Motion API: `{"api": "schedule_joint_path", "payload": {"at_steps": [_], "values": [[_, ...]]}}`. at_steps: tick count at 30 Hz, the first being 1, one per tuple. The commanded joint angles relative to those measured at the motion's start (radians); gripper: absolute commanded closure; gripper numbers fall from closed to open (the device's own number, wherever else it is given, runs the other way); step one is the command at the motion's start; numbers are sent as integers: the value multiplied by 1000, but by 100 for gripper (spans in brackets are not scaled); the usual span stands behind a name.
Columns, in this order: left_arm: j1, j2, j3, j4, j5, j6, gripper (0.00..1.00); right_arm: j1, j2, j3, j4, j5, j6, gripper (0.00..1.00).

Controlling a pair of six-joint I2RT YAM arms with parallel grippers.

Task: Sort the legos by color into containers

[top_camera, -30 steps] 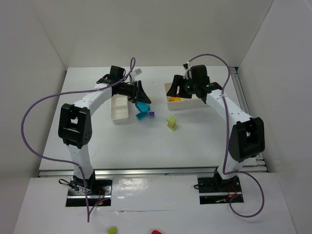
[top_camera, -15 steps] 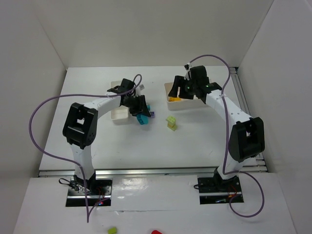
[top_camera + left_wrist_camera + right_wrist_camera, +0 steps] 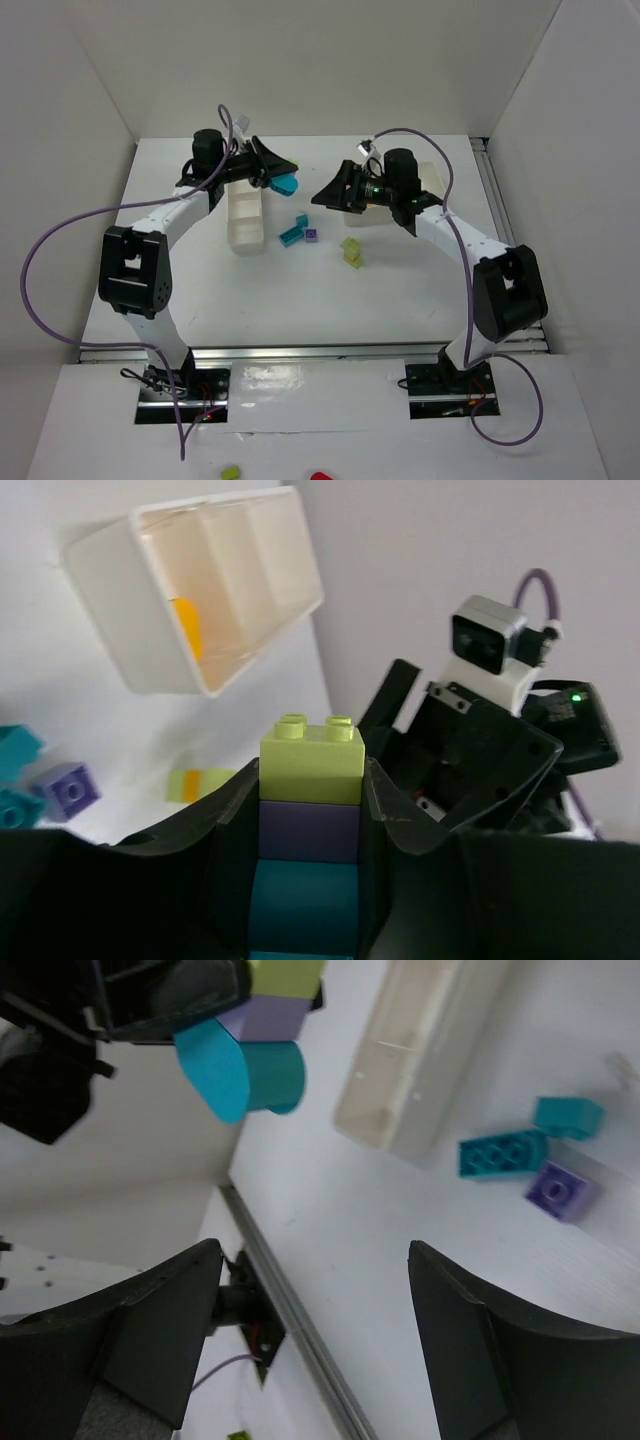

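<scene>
stacked legos [image 3: 309, 848], lime over purple over teal: clamped in the left gripper [image 3: 280, 176], held in the air near the far end of the narrow tray [image 3: 245, 216]. loose on the table [image 3: 260, 290]: two teal bricks [image 3: 293, 230], purple brick [image 3: 311, 235], lime-and-yellow stack [image 3: 351, 250]. wide tray [image 3: 125, 625]: one yellow brick [image 3: 185, 630] inside. right gripper [image 3: 315, 1250]: fingers spread wide, holding nothing, facing the stack.

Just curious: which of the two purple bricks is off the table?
The purple brick sandwiched between a lime brick and a teal brick, held in the left fingers; the loose purple brick lies on the table.
</scene>
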State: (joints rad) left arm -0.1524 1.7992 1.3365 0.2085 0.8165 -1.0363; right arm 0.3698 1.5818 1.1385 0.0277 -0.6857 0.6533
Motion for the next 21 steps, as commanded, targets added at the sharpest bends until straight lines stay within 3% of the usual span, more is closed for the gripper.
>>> {"api": "schedule_joint_path", "payload": {"at_steps": [1,9,15,19,21], "values": [[-13,-52,-28,241,56,-134,100,35,49,26,306,-109,170,17],[-13,-32,-43,420,113,-232,100,64,185,148,411,-132,229,17],[-13,-32,-34,410,122,-223,100,64,254,196,553,-167,322,17],[-13,-32,-34,373,122,-200,100,73,277,214,609,-192,362,29],[-13,-32,-25,362,122,-188,100,73,287,225,618,-227,362,29]]}}
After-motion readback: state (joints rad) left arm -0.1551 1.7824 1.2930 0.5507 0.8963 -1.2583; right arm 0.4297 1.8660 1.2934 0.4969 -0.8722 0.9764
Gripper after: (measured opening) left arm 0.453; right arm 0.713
